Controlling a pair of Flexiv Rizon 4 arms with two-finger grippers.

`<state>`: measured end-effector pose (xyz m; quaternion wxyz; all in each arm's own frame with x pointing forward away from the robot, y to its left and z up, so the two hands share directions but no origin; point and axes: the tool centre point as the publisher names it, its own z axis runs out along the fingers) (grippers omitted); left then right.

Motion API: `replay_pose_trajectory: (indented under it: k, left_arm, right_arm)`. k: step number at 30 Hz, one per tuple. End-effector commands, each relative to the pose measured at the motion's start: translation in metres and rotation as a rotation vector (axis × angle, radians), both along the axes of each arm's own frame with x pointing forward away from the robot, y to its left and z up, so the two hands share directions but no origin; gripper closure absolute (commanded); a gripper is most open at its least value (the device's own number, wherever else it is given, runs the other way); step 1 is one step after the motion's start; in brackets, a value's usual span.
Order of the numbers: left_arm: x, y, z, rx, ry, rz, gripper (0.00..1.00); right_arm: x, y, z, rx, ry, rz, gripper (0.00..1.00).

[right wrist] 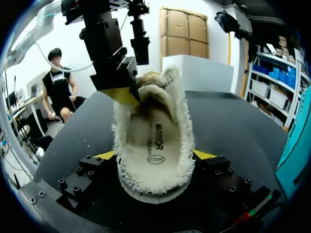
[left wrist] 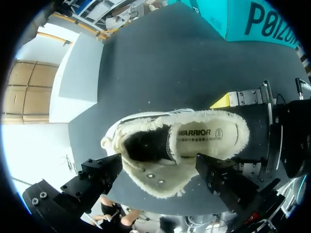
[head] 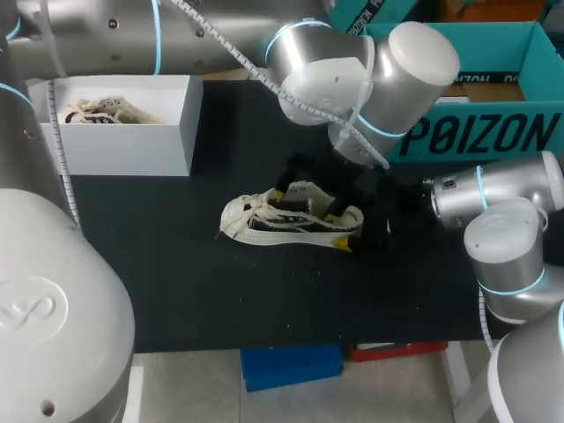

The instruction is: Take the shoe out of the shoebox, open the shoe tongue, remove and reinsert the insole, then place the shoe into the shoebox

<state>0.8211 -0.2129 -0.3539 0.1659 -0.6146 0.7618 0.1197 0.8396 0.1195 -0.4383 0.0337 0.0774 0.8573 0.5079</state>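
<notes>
Closest to your right wrist camera was your right gripper (right wrist: 154,156), and it had the shoe (right wrist: 154,128) clamped by the heel. One yellow tip pressed each side of the heel, and the fleecy opening was turned back toward that camera. The insole (right wrist: 155,148) lay inside the shoe, its printed heel patch showing.

Your left gripper (right wrist: 130,77) hung over the shoe, released, its two fingers standing apart along the shoe's length. The nearer yellow tip touched the fleece rim at one side, and nothing was pinched between the fingers. From your left wrist camera you looked straight down into the shoe, with the dark fingers wide to either end of the opening and the right gripper's body behind the heel.

From above, the shoe was at the middle of the dark table (head: 176,291), well apart from the open teal shoebox (head: 493,132) at the far right corner. Its laces (head: 240,218) trailed loose at the toe, which pointed toward your left. A white box (head: 132,137) sat at the far left with something pale and stringy inside. You could not tell whether the sole rested on the table or was lifted off it.
</notes>
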Motion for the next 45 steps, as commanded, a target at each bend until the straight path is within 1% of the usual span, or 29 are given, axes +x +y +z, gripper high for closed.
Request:
replay_pose_trajectory:
  k: [1,14,16,17,18,19,20,21,22,24,32,36,42,45]
  left_arm:
    - [0.005,-0.006,-0.011,0.025,-0.002,0.002,0.00]
    - [0.014,0.018,-0.017,0.104,-0.030,-0.014,0.00]
    - [0.015,0.019,-0.018,0.118,-0.027,-0.021,0.53]
    - [0.015,0.020,-0.018,0.122,-0.028,-0.024,0.57]
    - [0.015,0.020,-0.018,0.127,-0.026,-0.032,0.66]
    - [0.014,0.020,-0.019,0.131,-0.025,-0.044,0.79]
    - [0.013,0.019,-0.019,0.132,-0.025,-0.049,0.84]
    - [0.013,0.019,-0.019,0.135,-0.023,-0.056,0.85]
    - [0.012,0.019,-0.019,0.138,-0.019,-0.074,0.89]
    - [0.010,0.017,-0.019,0.140,-0.012,-0.092,1.00]
    - [0.002,0.012,-0.020,0.141,-0.005,-0.134,1.00]
    - [0.001,0.007,-0.017,0.126,0.001,-0.144,1.00]
    - [0.006,0.000,-0.005,0.082,-0.015,-0.154,1.00]
    - [0.010,0.000,0.004,0.064,-0.035,-0.148,1.00]
  right_arm:
    - [0.001,0.001,-0.002,-0.001,0.001,-0.002,1.00]
    - [0.001,0.001,-0.002,-0.001,0.001,-0.002,1.00]
    - [0.001,0.001,-0.002,-0.001,0.001,-0.002,1.00]
    - [0.001,0.001,-0.002,-0.001,0.001,-0.002,1.00]
    - [0.001,0.001,-0.002,-0.001,0.001,-0.002,1.00]
    - [0.001,0.001,-0.002,-0.001,0.001,-0.002,1.00]
    - [0.001,0.001,-0.002,-0.001,0.001,-0.002,1.00]
    - [0.001,0.001,-0.002,-0.001,0.001,-0.002,1.00]
    - [0.001,0.001,-0.002,-0.001,0.001,-0.002,1.00]
    - [0.001,0.001,-0.002,-0.001,0.001,-0.002,1.00]
    - [0.001,0.001,-0.002,-0.001,0.001,-0.002,1.00]
    - [0.001,0.001,-0.002,-0.001,0.001,-0.002,1.00]
    - [0.001,0.001,-0.002,-0.001,0.001,-0.002,1.00]
    - [0.001,0.001,-0.002,-0.001,0.001,-0.002,1.00]
